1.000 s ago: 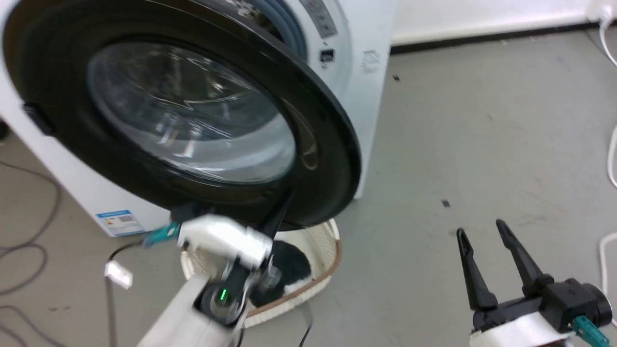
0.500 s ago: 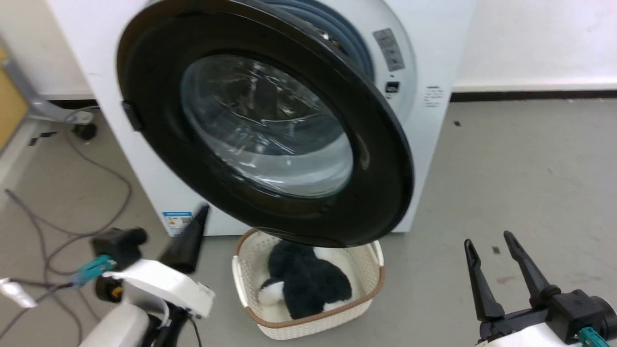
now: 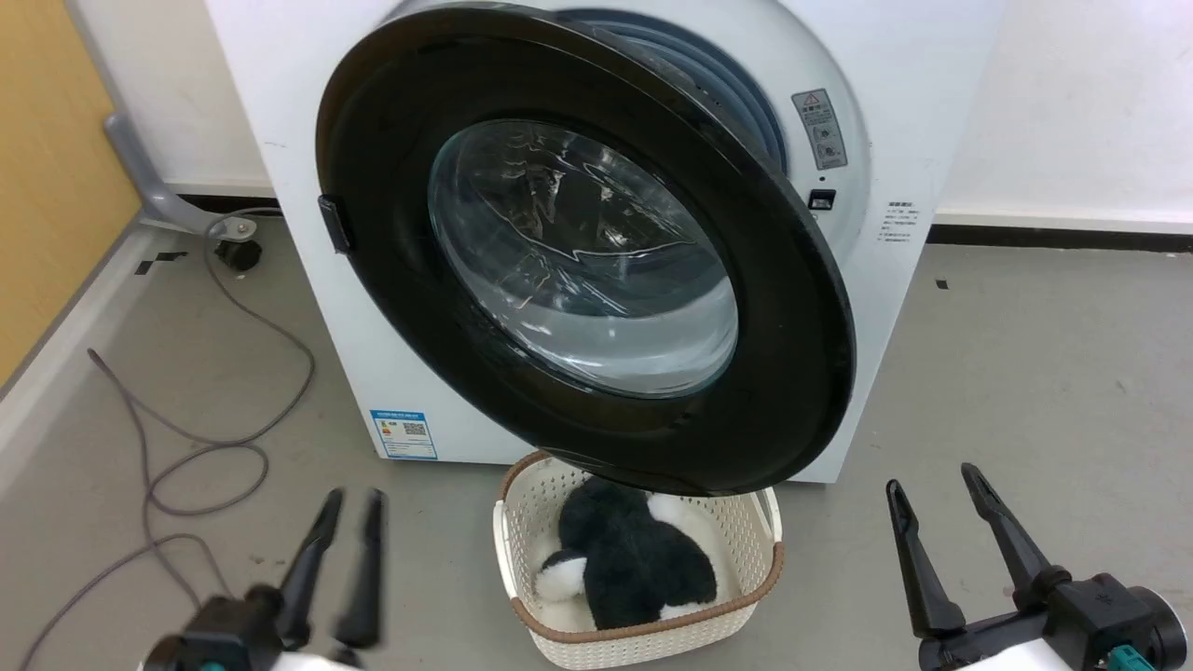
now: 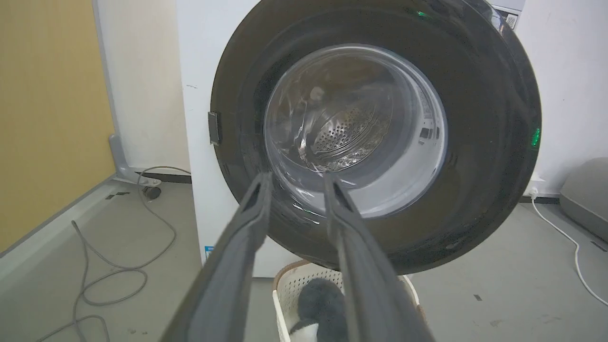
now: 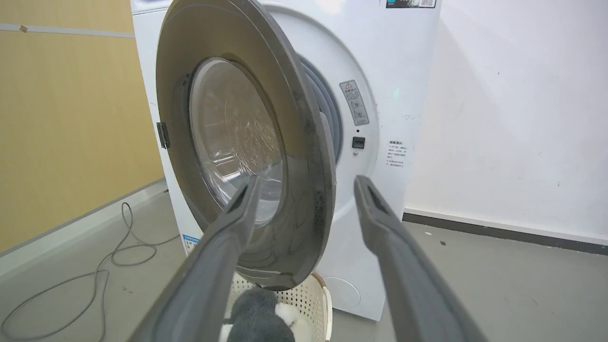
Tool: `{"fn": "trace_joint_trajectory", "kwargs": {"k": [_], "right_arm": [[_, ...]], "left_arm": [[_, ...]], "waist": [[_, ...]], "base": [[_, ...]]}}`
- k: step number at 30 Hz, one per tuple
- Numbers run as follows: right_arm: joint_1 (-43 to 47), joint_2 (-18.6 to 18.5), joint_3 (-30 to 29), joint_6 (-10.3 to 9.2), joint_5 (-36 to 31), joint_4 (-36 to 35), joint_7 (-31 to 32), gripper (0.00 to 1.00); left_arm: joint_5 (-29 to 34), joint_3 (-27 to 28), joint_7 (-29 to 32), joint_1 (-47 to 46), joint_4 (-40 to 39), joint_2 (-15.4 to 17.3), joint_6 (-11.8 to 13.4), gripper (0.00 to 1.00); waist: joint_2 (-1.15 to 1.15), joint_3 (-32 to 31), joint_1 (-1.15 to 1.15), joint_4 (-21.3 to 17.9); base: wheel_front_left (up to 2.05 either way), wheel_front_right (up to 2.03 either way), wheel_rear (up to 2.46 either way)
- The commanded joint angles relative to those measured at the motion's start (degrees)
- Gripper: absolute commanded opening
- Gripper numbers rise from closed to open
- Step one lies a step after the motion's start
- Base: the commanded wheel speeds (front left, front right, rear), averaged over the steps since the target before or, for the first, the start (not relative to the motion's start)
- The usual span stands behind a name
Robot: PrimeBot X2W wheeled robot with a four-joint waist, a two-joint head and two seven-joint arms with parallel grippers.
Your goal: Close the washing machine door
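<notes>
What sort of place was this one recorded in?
Probably a laundry corner in a lab or test room rather than a home: a washing machine against a plain wall, a basket before it, loose cables across a bare grey floor.

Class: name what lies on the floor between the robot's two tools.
A white basket holding a black-and-white plush toy, below the door; the head view shows it.

White basket [image 3: 643,650] holds black-white plush [image 3: 634,568]; grey cable [image 3: 311,368] left.
</notes>
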Motion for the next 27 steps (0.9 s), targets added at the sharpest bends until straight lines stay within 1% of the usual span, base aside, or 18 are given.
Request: {"fn": "trace_joint_trajectory", "kwargs": {"k": [1, 5, 7, 16, 17, 18, 22, 23, 27], "right_arm": [[0.54, 0.13, 0.21, 0.03, 0.08, 0.10, -0.26, 1.00], [0.69, 0.13, 0.86, 0.03, 0.28, 0.38, -0.26, 1.00], [0.78, 0.13, 0.94, 0.03, 0.38, 0.43, -0.26, 1.00], [1.08, 0.13, 1.94, 0.03, 0.70, 1.45, -0.26, 1.00], [1.01, 0.13, 2.17, 0.03, 0.58, 1.59, -0.26, 0.35], [0.88, 0.13, 2.42, 0.03, 0.41, 1.66, -0.26, 0.00], [-0.33, -0.90, 4.79, 0.03, 0.23, 1.78, -0.11, 0.00], [-1.53, -2.50, 6.59, 0.03, 0.78, 1.95, 0.45, 0.00], [-6.43, -6.67, 10.57, 0.03, 3.31, 2.17, 2.45, 0.00]], "left_arm": [[1.08, 0.41, -0.24, 1.18, -0.36, -0.59, -0.20, 1.00], [4.17, 1.69, -0.24, 3.87, -0.30, -2.29, -0.67, 1.00], [4.70, 2.90, -0.24, 4.68, -0.49, -3.56, -0.91, 1.00], [8.27, 4.71, -0.25, 5.19, 0.29, -6.52, -4.69, 1.00], [8.62, 4.78, -0.25, 5.05, 0.41, -6.88, -5.07, 1.00], [8.97, 4.85, -0.25, 4.92, 0.56, -7.23, -5.44, 1.00], [10.16, 5.35, -0.25, 4.37, 1.11, -8.43, -6.80, 1.00], [10.11, 5.75, -0.25, 4.31, 1.68, -9.06, -7.50, 1.00], [10.61, 6.52, -0.25, 3.03, 1.74, -9.72, -8.70, 1.00]], "waist": [[0.00, -0.04, 0.01, 0.17], [0.00, -0.10, 0.01, 0.38], [0.00, -0.09, 0.01, 0.44], [0.00, 0.49, 0.01, 0.90], [0.00, 0.64, 0.01, 1.04], [0.00, 0.80, 0.01, 1.20], [0.00, 1.71, 0.01, 2.04], [0.00, 2.38, 0.01, 2.43], [0.00, 4.91, 0.01, 3.19]], "base": [[0.00, 0.00, 0.00], [0.00, 0.00, 0.00], [0.00, 0.00, 0.00], [0.00, 0.00, 0.00], [0.00, 0.00, 0.00], [0.00, 0.00, 0.00], [0.00, 0.00, 0.00], [0.00, 0.00, 0.00], [0.00, 0.00, 0.00]]}}
